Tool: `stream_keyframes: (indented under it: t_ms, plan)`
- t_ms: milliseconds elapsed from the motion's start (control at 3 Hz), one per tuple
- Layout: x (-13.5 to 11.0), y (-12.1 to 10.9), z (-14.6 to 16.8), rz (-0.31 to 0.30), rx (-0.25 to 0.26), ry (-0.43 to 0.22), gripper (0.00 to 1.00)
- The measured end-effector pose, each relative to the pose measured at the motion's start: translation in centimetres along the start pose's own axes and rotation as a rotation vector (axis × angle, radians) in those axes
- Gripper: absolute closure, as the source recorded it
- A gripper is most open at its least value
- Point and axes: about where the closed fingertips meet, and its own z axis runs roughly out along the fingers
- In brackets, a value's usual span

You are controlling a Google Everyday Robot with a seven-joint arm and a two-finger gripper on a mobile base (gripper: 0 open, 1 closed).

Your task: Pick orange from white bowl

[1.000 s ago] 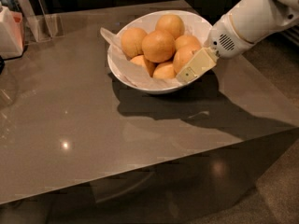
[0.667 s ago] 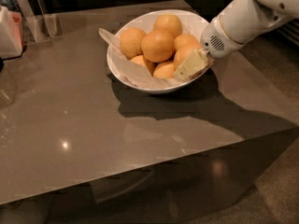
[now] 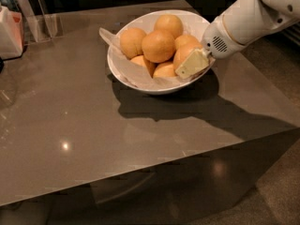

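Observation:
The white bowl [image 3: 123,68], lined with crinkled white paper, stands on the brown table and holds several yellow-orange oranges [image 3: 158,46]. No stem dot shows on any of them, so I cannot tell which is the orange of the task. My gripper [image 3: 192,63] reaches in from the right over the bowl's right rim. Its cream tip lies against the front of the right-hand orange [image 3: 183,53]. The white arm [image 3: 243,20] runs up to the top right corner.
The table [image 3: 70,125] has its front edge near the bottom and its right edge past the bowl, with floor beyond. A white carton [image 3: 9,32] and a clear stand [image 3: 40,18] are at the far left back.
My gripper has moved a little to the left, still in over the bowl's right rim at the right-hand orange. The bowl and oranges have not moved.

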Motion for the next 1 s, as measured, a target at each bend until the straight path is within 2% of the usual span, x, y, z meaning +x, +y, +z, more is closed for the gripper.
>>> stream_keyframes:
  t_ms: [333,667,1000]
  plan:
    - [-0.5,0.4,-0.7,-0.019,0.004,-0.024,1.0]
    - [-1.6,1.4,-5.9,-0.064,-0.013,-0.12,1.0]
    - [-0.4,2.3,-12.6,-0.115,-0.051,-0.24,1.0]
